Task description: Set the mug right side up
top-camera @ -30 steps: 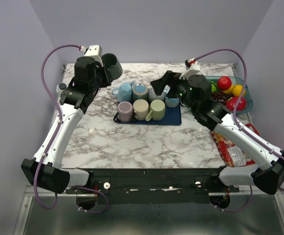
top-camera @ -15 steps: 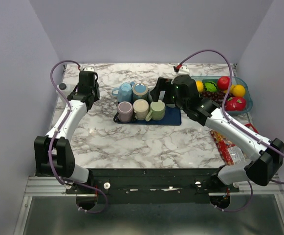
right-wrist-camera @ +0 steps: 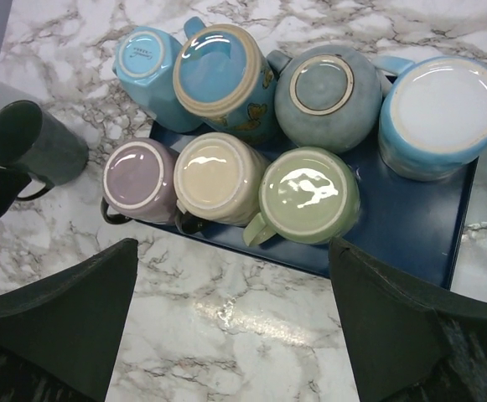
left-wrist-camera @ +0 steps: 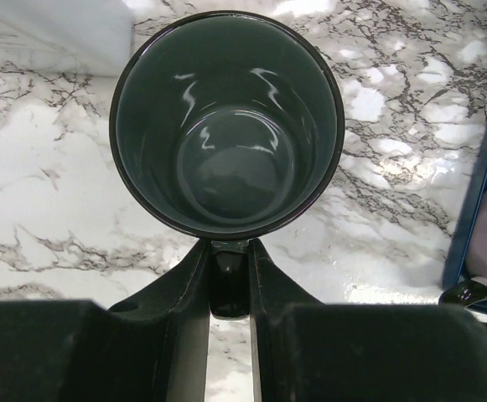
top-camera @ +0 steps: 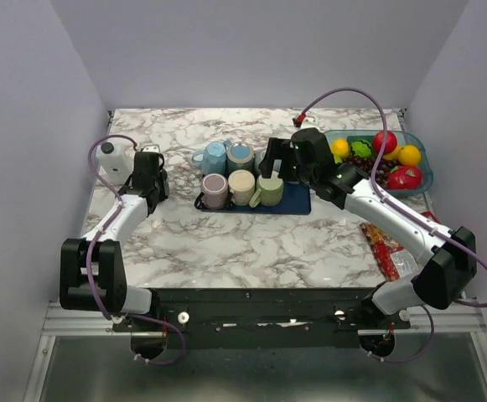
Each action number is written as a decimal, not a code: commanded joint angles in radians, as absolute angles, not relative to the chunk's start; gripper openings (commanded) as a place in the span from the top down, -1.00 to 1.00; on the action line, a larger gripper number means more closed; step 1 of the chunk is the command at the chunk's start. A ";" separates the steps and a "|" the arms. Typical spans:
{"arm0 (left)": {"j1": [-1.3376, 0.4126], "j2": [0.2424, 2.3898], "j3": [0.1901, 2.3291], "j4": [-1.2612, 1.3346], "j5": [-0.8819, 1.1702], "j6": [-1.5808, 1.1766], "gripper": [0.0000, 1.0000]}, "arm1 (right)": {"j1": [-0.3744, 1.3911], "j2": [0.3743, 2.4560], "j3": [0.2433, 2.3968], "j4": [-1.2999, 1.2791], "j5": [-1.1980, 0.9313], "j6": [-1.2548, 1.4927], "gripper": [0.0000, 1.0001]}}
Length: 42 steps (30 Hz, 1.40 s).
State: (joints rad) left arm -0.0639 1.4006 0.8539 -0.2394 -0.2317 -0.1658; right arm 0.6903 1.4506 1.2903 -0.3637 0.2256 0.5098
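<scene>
While left end effector [left-wrist-camera: 229,261] pinches one dark mug [left-wrist-camera: 226,126] upright | right end effector [right-wrist-camera: 230,280] wide | seven mugs [right-wrist-camera: 216,177] inverted

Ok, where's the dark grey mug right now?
In the left wrist view, the dark grey mug is upright in the left gripper, left of the blue tray.

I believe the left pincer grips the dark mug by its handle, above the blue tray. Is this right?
Not quite. The left pincer grips the dark mug by its handle above the marble table, beside the blue tray. The left wrist view shows marble all around the mug.
</scene>
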 commanded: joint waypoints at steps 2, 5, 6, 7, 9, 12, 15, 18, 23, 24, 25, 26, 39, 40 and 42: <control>-0.049 1.312 0.821 -0.149 -0.267 -0.152 1.00 | 0.683 1.486 1.328 -0.400 0.181 0.523 -1.00; -0.046 1.315 0.819 -0.196 -0.293 -0.143 1.00 | 0.683 1.500 1.336 -0.420 0.199 0.523 -1.00; -0.046 1.316 0.818 -0.201 -0.296 -0.141 0.98 | 0.683 1.503 1.339 -0.431 0.204 0.523 -1.00; -0.046 1.315 0.816 -0.206 -0.302 -0.143 0.75 | 0.683 1.509 1.341 -0.436 0.215 0.528 -1.00; -0.046 1.316 0.821 -0.227 -0.319 -0.153 0.65 | 0.684 1.522 1.347 -0.454 0.218 0.534 -1.00; -0.040 1.312 0.824 -0.262 -0.331 -0.170 0.52 | 0.681 1.532 1.355 -0.466 0.216 0.541 -1.00; -0.038 1.301 0.818 -0.298 -0.316 -0.198 0.77 | 0.681 1.532 1.355 -0.469 0.219 0.545 -1.00; -0.038 1.278 0.801 -0.311 -0.302 -0.221 0.81 | 0.681 1.535 1.351 -0.468 0.219 0.548 -1.00; -0.038 1.250 0.787 -0.345 -0.298 -0.255 1.00 | 0.681 1.537 1.344 -0.468 0.210 0.549 -1.00; -0.038 1.246 0.781 -0.350 -0.288 -0.261 1.00 | 0.681 1.534 1.341 -0.468 0.210 0.551 -1.00; -0.038 1.243 0.778 -0.354 -0.284 -0.274 1.00 | 0.681 1.532 1.338 -0.468 0.207 0.552 -1.00; -0.038 1.239 0.773 -0.365 -0.285 -0.282 1.00 | 0.680 1.531 1.336 -0.466 0.204 0.552 -1.00; -0.038 1.170 0.730 -0.503 -0.377 -0.463 0.40 | 0.667 1.483 1.263 -0.469 0.166 0.535 -1.00; -0.038 1.172 0.732 -0.509 -0.385 -0.471 0.24 | 0.666 1.477 1.258 -0.469 0.166 0.534 -1.00; -0.038 1.173 0.727 -0.520 -0.391 -0.485 0.15 | 0.663 1.476 1.250 -0.474 0.167 0.537 -1.00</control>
